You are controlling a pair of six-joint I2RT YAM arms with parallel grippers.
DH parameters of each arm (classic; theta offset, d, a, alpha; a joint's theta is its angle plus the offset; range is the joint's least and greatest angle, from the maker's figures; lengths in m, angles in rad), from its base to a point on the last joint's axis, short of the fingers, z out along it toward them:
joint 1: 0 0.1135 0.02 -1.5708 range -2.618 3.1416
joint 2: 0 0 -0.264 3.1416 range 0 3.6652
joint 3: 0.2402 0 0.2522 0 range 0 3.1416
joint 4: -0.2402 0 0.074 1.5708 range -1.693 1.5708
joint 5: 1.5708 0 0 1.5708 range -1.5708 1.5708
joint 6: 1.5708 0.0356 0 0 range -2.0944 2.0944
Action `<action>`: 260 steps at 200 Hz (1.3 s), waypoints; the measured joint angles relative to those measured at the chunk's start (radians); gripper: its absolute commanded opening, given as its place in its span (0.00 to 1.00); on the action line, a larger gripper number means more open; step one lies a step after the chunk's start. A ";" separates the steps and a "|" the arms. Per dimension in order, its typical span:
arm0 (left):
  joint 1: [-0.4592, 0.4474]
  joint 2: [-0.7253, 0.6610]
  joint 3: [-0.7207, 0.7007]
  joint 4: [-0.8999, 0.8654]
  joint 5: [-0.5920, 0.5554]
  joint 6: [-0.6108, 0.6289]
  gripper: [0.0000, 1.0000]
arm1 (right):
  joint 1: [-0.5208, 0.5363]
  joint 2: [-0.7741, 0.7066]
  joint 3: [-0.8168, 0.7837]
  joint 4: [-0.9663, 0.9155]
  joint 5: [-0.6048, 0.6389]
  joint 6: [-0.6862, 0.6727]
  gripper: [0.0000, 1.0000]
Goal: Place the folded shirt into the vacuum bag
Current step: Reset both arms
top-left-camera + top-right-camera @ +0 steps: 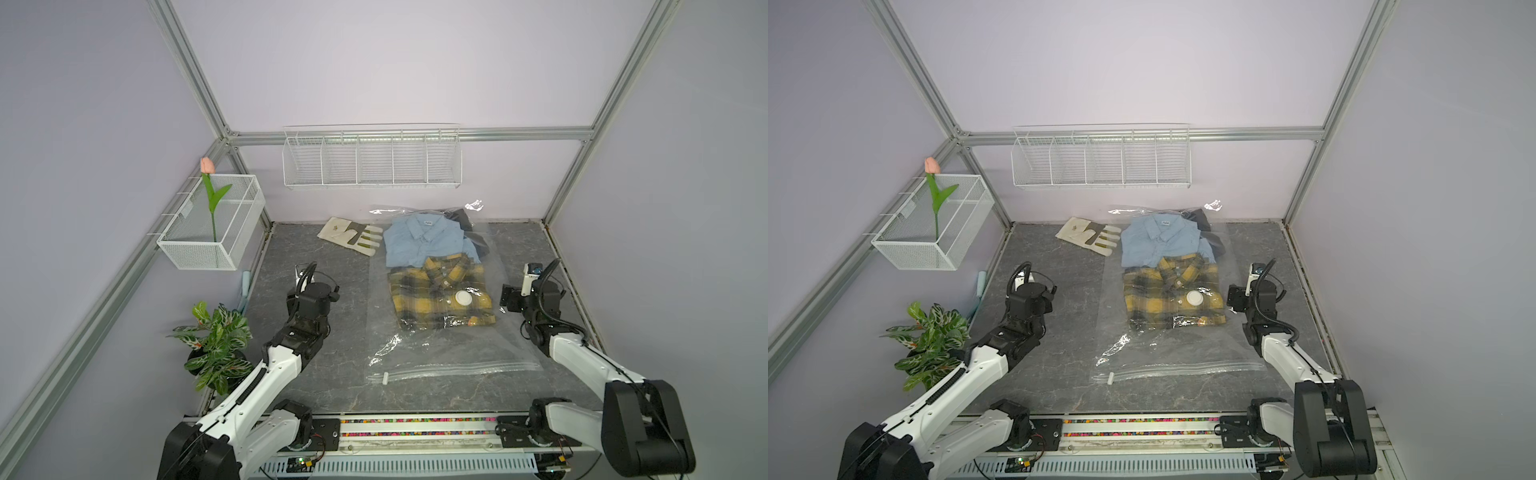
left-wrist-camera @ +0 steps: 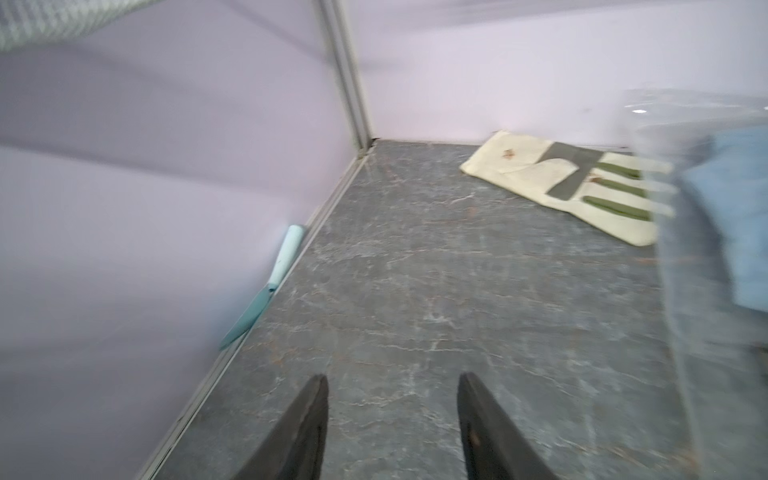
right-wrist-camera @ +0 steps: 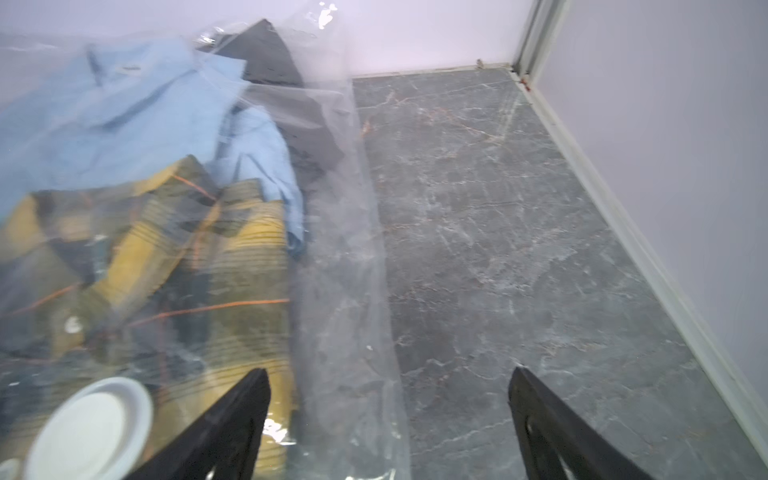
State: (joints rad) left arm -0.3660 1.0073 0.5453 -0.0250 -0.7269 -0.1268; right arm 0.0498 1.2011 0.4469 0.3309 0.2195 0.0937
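A: Where is the vacuum bag (image 1: 436, 349)?
B: Flat on the surface (image 1: 316, 332). Its long way runs from its zip strip (image 1: 457, 370) to its far end.
A: And the yellow shirt (image 1: 415, 291)?
B: Inside the bag, in the middle.
A: The fingers?
B: Right fingers (image 3: 232, 428): spread wide, empty, just beside the bag. Left fingers (image 2: 486, 428): apart, empty, farther from it. The right arm (image 1: 573, 353) looks nearer.

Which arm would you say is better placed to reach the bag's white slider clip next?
Left, probably: the slider clip lies at the zip strip's end nearer the left gripper; the right gripper hovers open beside the vacuum bag.
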 measured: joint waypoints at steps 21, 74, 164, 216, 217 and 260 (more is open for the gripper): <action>0.065 0.064 -0.066 0.133 0.010 0.004 0.54 | -0.008 0.055 -0.053 0.132 0.024 -0.022 0.93; 0.177 0.285 -0.161 0.478 0.203 0.065 0.55 | -0.051 0.213 -0.114 0.442 -0.031 -0.072 0.95; 0.294 0.509 -0.154 0.763 0.414 0.086 0.99 | -0.062 0.348 -0.149 0.674 -0.118 -0.100 0.89; 0.313 0.508 -0.154 0.797 0.405 0.048 0.99 | -0.061 0.348 -0.149 0.684 -0.046 -0.085 0.89; 0.313 0.508 -0.154 0.797 0.405 0.048 0.99 | -0.062 0.348 -0.149 0.684 -0.046 -0.084 0.89; 0.302 0.508 -0.154 0.797 0.388 0.048 0.99 | -0.061 0.348 -0.149 0.691 -0.030 -0.083 0.89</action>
State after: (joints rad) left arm -0.0643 1.5150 0.3912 0.7723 -0.3389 -0.0784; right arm -0.0116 1.5486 0.2981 1.0222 0.1894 0.0109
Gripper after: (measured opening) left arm 0.989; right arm 0.887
